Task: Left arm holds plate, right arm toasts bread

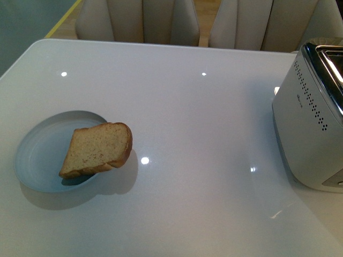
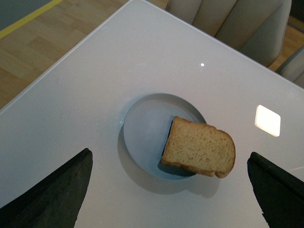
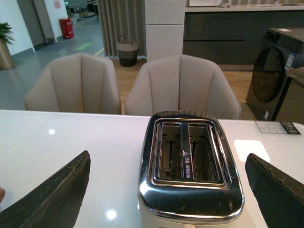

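Observation:
A pale blue-grey plate (image 1: 40, 152) lies on the left of the white table, also in the left wrist view as the plate (image 2: 145, 128). One light-brown slice of bread (image 1: 98, 149) leans on its right rim, half overhanging the table; the bread (image 2: 199, 146) shows in the left wrist view too. My left gripper (image 2: 168, 194) hovers above, open, its black fingers (image 2: 52, 194) wide apart on either side of plate and bread. My right gripper (image 3: 168, 194) is open over the toaster (image 3: 190, 161), whose two slots are empty. Neither arm shows in the front view.
The white and chrome toaster (image 1: 313, 123) stands at the table's right edge. Beige chairs (image 1: 139, 21) line the far side of the table. Wooden floor (image 2: 28, 52) lies beyond the table's left edge.

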